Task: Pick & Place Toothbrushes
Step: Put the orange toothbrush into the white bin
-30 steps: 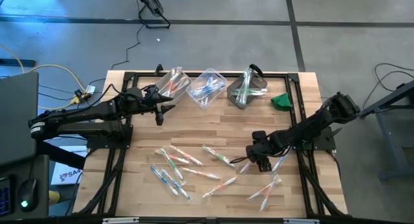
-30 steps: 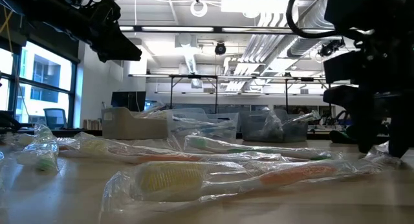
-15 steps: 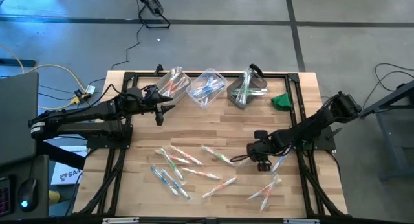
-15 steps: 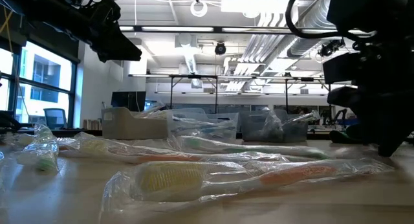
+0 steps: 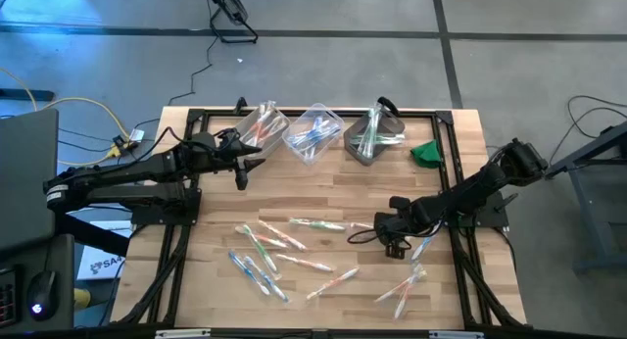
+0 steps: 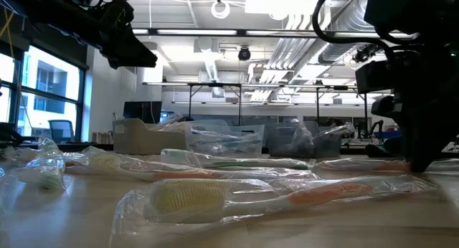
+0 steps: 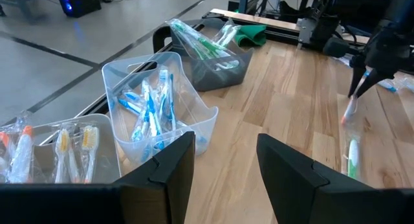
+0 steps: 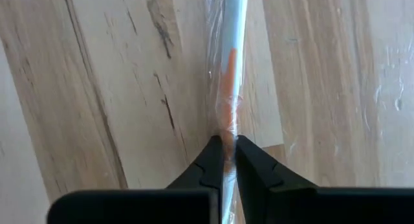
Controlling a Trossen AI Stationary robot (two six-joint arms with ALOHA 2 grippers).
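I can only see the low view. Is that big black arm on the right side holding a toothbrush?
Observer: Yes. The right wrist view shows the right gripper shut on a wrapped toothbrush with orange on it.
Operator: What's inside the boxes way at the back?
Observer: In the left wrist view, the middle bin holds blue toothbrushes.
Operator: And the other arm?
Observer: From above, the left gripper hovers open beside the leftmost bin, holding nothing.
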